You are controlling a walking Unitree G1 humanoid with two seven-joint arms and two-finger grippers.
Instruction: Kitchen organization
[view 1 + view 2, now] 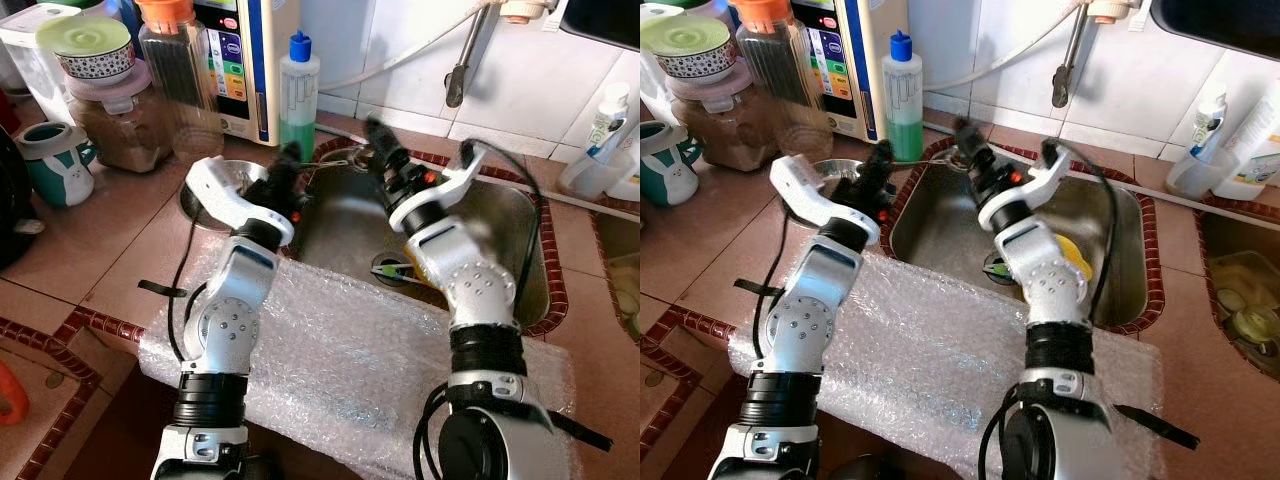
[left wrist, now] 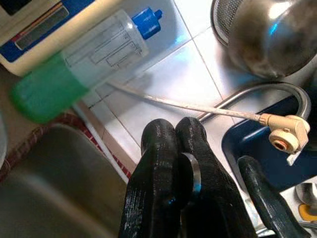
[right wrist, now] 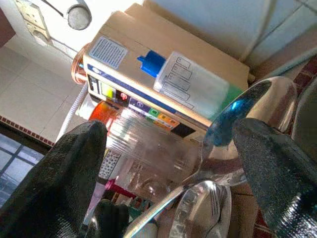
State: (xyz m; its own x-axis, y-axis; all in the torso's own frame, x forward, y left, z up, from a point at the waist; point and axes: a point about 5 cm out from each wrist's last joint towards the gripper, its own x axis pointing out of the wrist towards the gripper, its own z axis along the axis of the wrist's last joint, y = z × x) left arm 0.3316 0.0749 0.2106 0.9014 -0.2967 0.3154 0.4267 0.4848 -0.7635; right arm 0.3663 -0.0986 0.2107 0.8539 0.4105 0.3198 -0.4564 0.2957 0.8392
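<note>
While both arms reached over the sink [image 1: 520, 215], the left gripper [image 1: 285, 172] pinched a spoon's [image 3: 242, 116] thin handle between fingers pressed tight together. From that grip the handle ran roughly level toward the right gripper [image 1: 378, 135], and the bowl lay between the right gripper's fingers [image 3: 74, 178], which stood wide apart and touched nothing. So the spoon's long axis bridged one claw to the other, bowl end nearer the right arm. A handover looked likely: the right fingers would need to close across the bowl or neck. A green bottle [image 1: 298, 95] stood just beyond both claws.
</note>
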